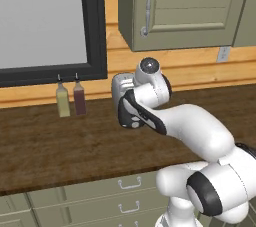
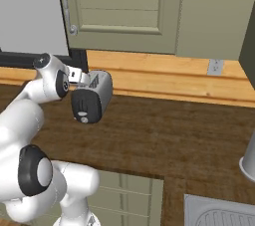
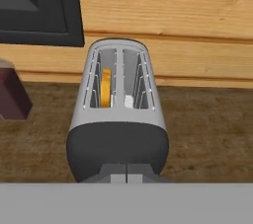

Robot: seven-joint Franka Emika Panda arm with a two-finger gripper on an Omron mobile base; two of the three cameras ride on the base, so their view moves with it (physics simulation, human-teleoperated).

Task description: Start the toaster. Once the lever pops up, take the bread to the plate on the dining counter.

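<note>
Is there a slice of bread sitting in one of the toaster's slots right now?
Yes, the hand view shows the bread standing on edge in the left of the two slots of the toaster.

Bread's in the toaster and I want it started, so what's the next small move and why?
Probably press straight down on the black end of the toaster: the shut pincer sits at that end, and the bread stands in the left slot, apparently not yet lowered.

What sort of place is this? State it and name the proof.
A kitchen, rendered. A toaster with bread in one slot stands on a wooden worktop, under olive wall cabinets; sink edge nearby.
</note>
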